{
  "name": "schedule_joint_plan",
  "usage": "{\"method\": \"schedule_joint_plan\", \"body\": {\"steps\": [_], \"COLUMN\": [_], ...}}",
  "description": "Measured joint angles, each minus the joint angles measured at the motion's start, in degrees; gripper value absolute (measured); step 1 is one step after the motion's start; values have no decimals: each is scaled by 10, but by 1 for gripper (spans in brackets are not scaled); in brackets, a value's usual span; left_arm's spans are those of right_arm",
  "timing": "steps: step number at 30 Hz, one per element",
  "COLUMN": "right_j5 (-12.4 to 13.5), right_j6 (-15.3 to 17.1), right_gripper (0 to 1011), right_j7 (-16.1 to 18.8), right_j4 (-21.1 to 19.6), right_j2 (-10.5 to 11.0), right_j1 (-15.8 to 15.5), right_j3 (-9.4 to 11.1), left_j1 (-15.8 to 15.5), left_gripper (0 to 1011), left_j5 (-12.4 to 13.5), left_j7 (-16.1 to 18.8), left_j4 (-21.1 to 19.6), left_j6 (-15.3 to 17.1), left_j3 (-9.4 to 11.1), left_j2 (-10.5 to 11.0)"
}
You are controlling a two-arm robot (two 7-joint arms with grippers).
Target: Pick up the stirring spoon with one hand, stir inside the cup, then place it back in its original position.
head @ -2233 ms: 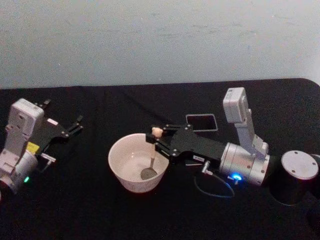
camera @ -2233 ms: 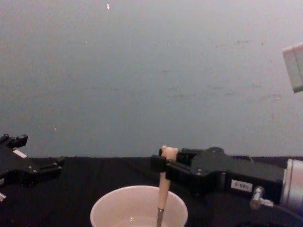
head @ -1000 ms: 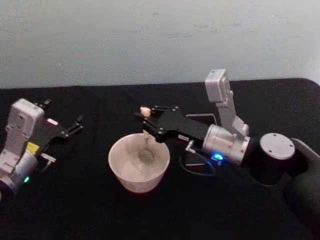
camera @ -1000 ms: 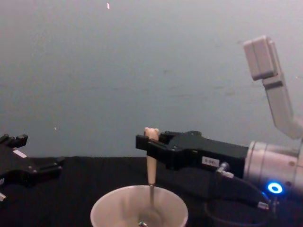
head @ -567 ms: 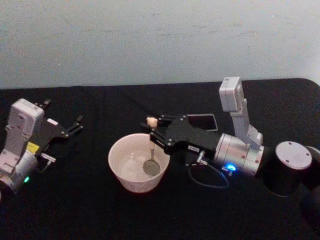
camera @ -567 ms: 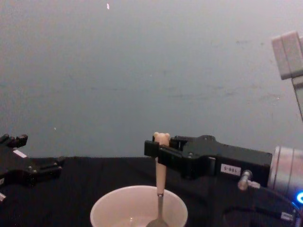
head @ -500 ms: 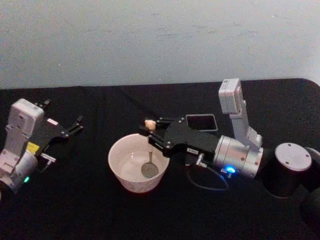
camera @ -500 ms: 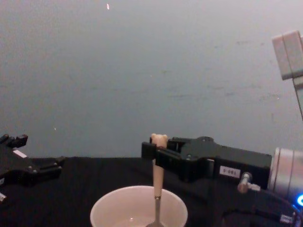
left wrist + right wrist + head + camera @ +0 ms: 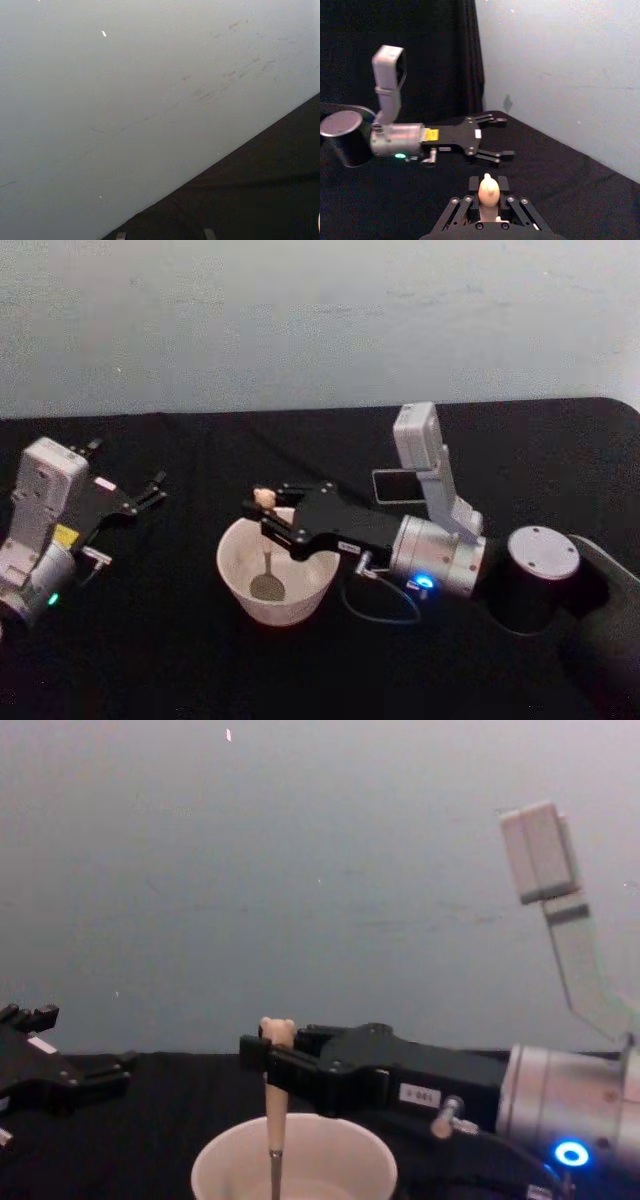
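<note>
Meanwhile, well to the left of the working tool, the left gripper (image 9: 125, 468) sits parked over the black table (image 9: 150, 660), spread open and empty. The cup (image 9: 290, 608) stands directly beneath the right gripper (image 9: 266, 518), whose jaws are nearly closed, pinching the stirring spoon (image 9: 268, 552) just below its bear head. In the past half second the arm has swept leftward, carrying the spoon's bowl from the cup's right side toward its left, which suggests stirring is in mid-stroke and the return is not yet due. The dark grey holder (image 9: 386, 485) waits behind the tool's wrist, partly hidden by it.
</note>
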Motion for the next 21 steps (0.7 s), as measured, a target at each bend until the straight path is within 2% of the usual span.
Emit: {"method": "schedule_joint_plan", "body": {"steps": [7,12,17,21], "right_j5": [-11,-15,-17,-19], "right_j6": [-10,-13,-11,-6], "right_gripper": [213,213,213,213], "right_j7": [-15,-23,-25,-25], "right_j4": [46,67,69,49], "right_j2": [-24,-30,-23,-5], "right_j1": [29,43,43,30], "right_j3": [4,13,22,28], "left_j1": [0,0,0,0], "left_gripper": [1001,1001,1001,1001], "left_j5": [0,0,0,0], "left_j7": [0,0,0,0], "left_j4": [0,0,0,0], "left_j6": [0,0,0,0], "left_j3": [0,0,0,0], "left_j2": [0,0,0,0]}}
